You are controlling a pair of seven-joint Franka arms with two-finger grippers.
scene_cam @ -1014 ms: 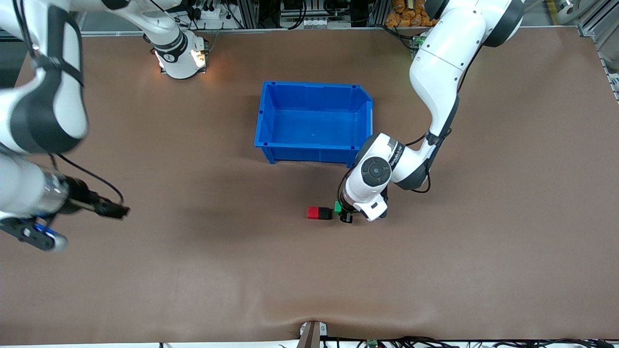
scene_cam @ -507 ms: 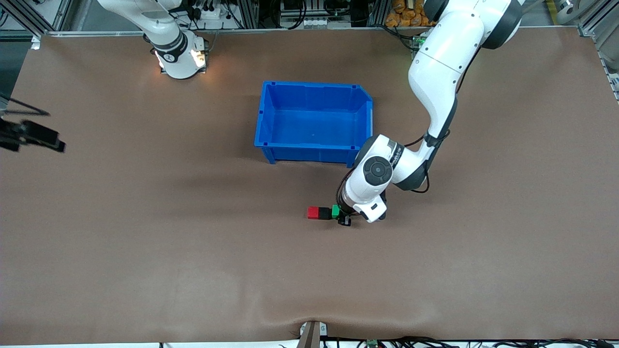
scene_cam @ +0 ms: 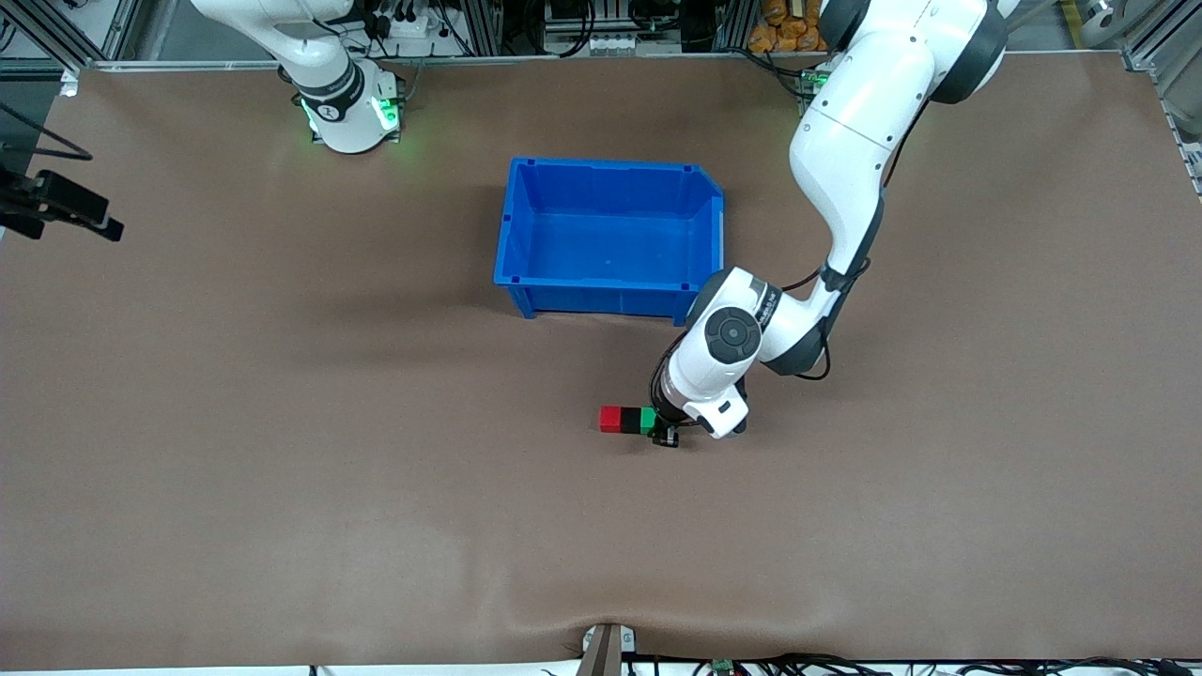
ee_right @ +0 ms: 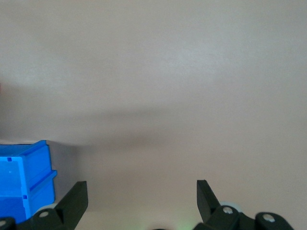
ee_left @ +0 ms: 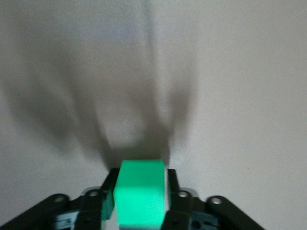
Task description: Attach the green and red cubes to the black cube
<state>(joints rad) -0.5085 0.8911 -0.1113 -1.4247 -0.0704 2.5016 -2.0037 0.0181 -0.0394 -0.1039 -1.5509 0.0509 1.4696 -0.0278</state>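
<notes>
On the table, nearer to the front camera than the bin, the red cube (scene_cam: 611,419), the black cube (scene_cam: 629,420) and the green cube (scene_cam: 647,418) lie in one row, each touching the one beside it, with the black cube in the middle. My left gripper (scene_cam: 660,428) is down at the green cube's end of the row. In the left wrist view the green cube (ee_left: 141,194) fills the space between the black fingers (ee_left: 175,201), and the left gripper (ee_left: 140,203) is opening to let go of it. My right gripper (ee_right: 141,187) hangs open and empty over bare table at the right arm's end.
An empty blue bin (scene_cam: 610,291) stands farther from the front camera than the cubes; its corner (ee_right: 24,187) shows in the right wrist view. The left arm's elbow (scene_cam: 742,329) hangs just over the bin's near corner. Brown table surface lies all round the row.
The left gripper slid the green cube sideways until it touches the black cube. The right arm swung up and away to the view's edge. Its base light turned green.
</notes>
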